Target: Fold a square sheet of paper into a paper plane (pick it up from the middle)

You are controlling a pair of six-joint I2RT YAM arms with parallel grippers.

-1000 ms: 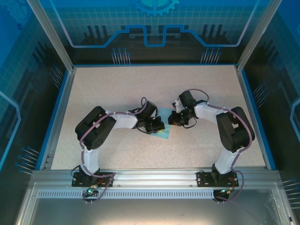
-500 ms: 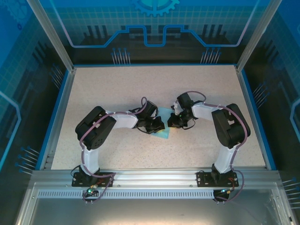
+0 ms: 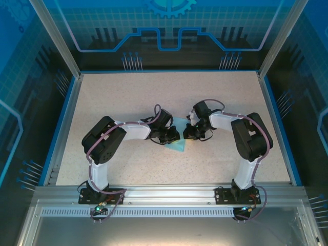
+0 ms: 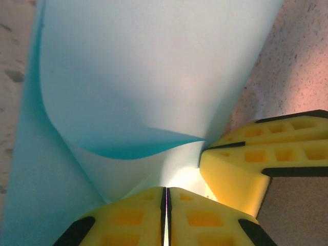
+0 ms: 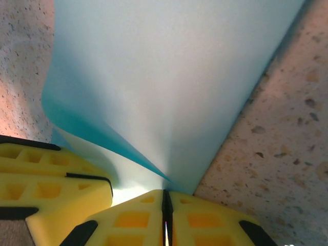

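While both pinch the square sheet of paper (image 4: 154,66), the right hand (image 5: 166,195) has neared the left hand (image 4: 166,192).

The table (image 3: 154,92) in front of me is a pale, speckled slab framed by a blue rim (image 3: 278,128). Just nearer than its middle lies the square sheet of paper (image 3: 179,146), plain light blue. One layer lies flat on the speckled top and another curls up off it.
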